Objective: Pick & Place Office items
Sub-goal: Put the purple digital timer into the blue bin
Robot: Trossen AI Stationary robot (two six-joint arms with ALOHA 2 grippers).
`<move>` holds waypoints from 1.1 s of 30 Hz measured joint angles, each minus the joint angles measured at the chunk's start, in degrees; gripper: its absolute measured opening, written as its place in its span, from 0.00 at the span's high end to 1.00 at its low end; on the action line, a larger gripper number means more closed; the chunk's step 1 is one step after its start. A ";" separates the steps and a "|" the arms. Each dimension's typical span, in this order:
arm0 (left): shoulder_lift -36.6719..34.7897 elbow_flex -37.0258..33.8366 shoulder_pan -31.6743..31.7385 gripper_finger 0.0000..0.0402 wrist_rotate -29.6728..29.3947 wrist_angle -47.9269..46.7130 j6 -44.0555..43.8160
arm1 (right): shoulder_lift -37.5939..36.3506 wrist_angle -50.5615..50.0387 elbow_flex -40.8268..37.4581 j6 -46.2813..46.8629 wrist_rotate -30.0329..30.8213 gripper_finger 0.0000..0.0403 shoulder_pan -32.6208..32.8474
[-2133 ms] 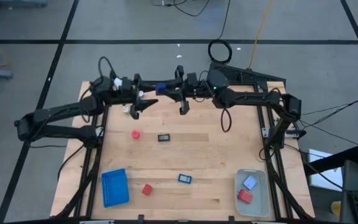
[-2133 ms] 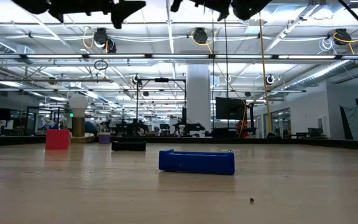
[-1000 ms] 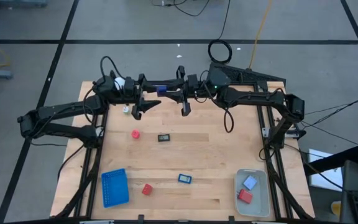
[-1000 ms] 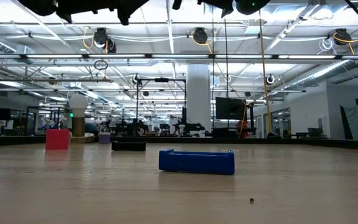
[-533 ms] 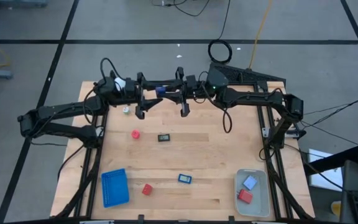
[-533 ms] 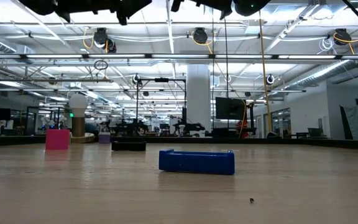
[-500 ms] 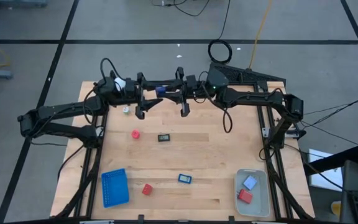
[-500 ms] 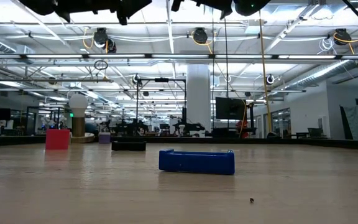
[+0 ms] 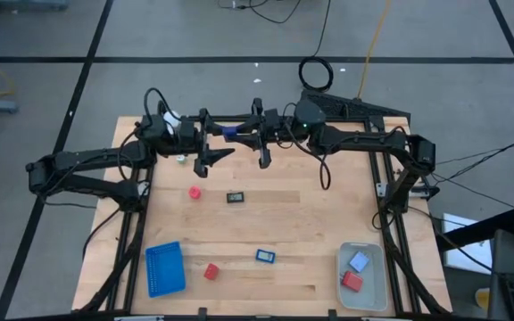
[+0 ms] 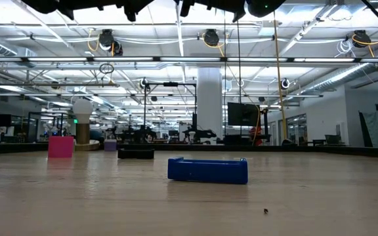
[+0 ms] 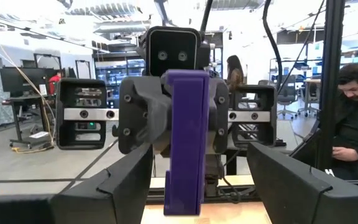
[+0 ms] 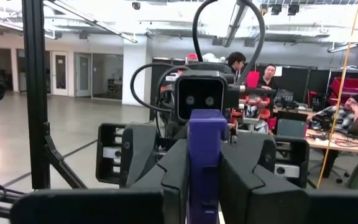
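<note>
My right gripper (image 9: 239,132) is shut on a blue-purple block (image 9: 228,131), high above the table's far part. It also shows in the right wrist view (image 12: 205,186). My left gripper (image 9: 214,135) faces it from the left. It is open, with its fingers (image 11: 129,183) on either side of the block (image 11: 185,143), not touching it. On the table lie a red piece (image 9: 194,192), a black rectangular piece (image 9: 236,197), a blue piece (image 9: 265,256) and a red block (image 9: 211,271). My right gripper pinches the block's two opposite sides (image 12: 194,168) between its two fingers (image 12: 176,180). The fingers lie level and come from the table's right. The block stands upright in the hold, its lower end (image 11: 182,202) reaching below the fingers, lifted clear of the table.
A blue ribbed tray (image 9: 164,267) lies at the near left. A translucent bin (image 9: 377,294) at the near right holds a pale-blue and a red piece. A white ball (image 9: 179,159) sits under my left arm. People sit beyond the table (image 11: 353,118).
My left gripper has gone toward the table's right edge, closer to the blue-purple block in my right gripper, and its open fingers now stand around the block. The block stays held high.
</note>
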 joint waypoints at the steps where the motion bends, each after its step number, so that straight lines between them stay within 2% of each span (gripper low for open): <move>1: 0.00 0.01 0.00 0.35 -0.05 0.00 0.02 | 0.01 -0.08 0.00 0.00 0.00 0.89 0.00; 22: 0.00 0.00 0.00 0.36 -1.56 -1.53 0.11 | 0.87 2.38 0.00 0.03 0.00 0.89 0.37; 27: 0.00 -0.01 0.00 0.43 -1.56 -1.69 0.89 | 0.87 2.49 0.00 0.04 0.00 0.89 0.37; 33: 0.00 -0.01 0.00 0.60 -1.56 -1.41 1.44 | 0.87 2.47 0.00 0.08 -0.01 0.89 0.37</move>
